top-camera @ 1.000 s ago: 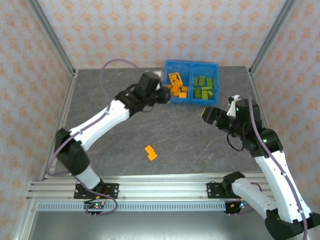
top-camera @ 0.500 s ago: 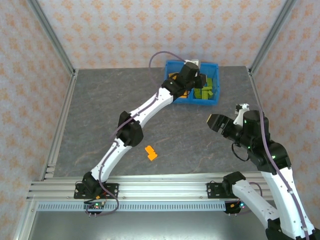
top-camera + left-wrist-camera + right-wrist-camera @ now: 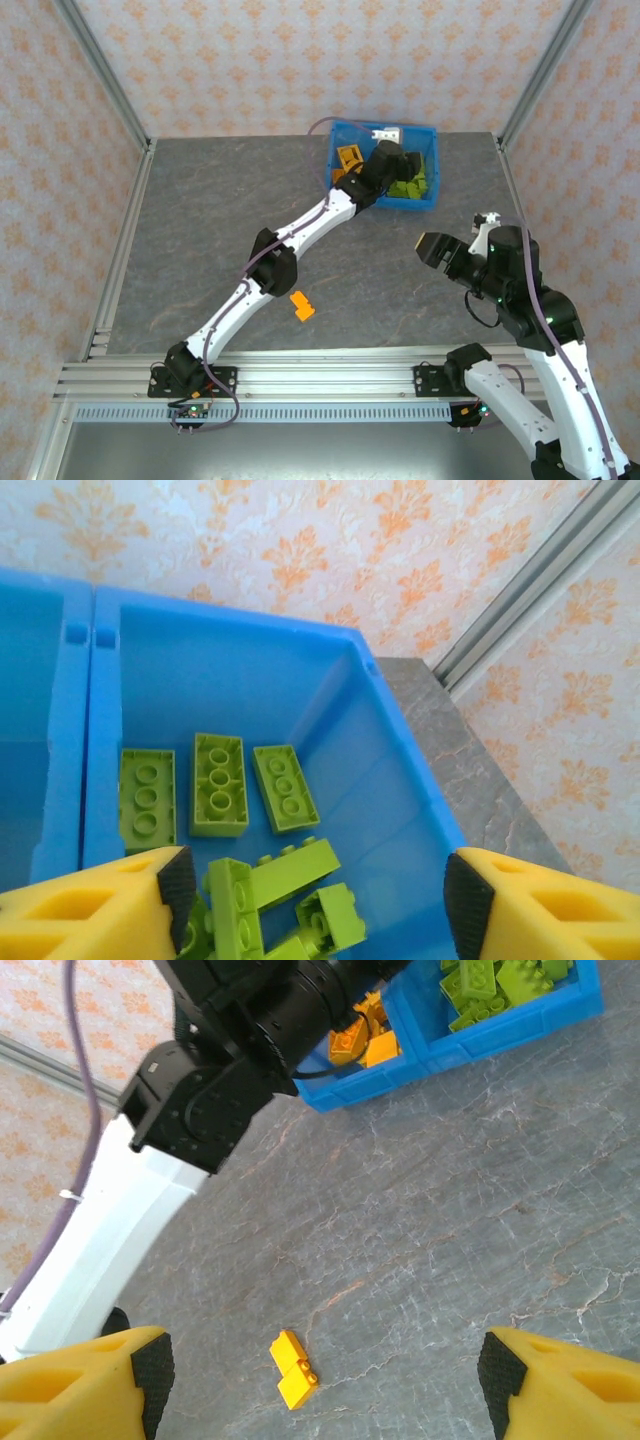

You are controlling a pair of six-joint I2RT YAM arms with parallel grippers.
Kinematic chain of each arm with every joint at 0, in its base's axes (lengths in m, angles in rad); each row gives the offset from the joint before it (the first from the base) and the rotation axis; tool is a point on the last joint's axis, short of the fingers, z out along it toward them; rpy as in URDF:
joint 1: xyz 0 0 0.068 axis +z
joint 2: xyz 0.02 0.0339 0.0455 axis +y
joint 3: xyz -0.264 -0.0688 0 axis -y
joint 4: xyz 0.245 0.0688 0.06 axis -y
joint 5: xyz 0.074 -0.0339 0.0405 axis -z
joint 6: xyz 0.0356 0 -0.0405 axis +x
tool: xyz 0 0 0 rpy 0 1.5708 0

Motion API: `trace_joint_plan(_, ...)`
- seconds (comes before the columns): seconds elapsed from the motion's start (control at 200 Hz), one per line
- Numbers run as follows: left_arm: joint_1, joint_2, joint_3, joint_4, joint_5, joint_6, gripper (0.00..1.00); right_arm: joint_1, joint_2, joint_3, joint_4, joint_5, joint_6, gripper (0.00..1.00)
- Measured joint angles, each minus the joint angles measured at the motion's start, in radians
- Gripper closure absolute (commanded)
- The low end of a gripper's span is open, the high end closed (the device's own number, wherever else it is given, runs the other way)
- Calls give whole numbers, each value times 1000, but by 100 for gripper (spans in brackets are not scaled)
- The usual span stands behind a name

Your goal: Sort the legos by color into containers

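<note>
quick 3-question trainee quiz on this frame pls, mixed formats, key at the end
1. True or false: the left gripper is holding a brick.
2. The compartment below the left gripper holds which colour? A orange, B green, C both.
3. How many legos lie loose on the table, and what colour?
Key: 1 false, its fingers stand apart with nothing between them. 2 B. 3 two, both orange.
</note>
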Motion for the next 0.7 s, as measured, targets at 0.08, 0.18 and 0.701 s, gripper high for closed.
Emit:
trace_joint_plan(0.08, 0, -53, 0, -70, 3, 3, 16, 0, 0, -13, -2, 5, 0, 20)
trace_joint_plan(0.18, 0, -191, -55, -190, 3, 0, 13, 0, 4, -23, -17, 18, 0, 20)
trace_joint_plan(0.701, 38, -1480, -1295, -186, 70, 363, 0, 178, 224, -84, 69, -34, -3, 20)
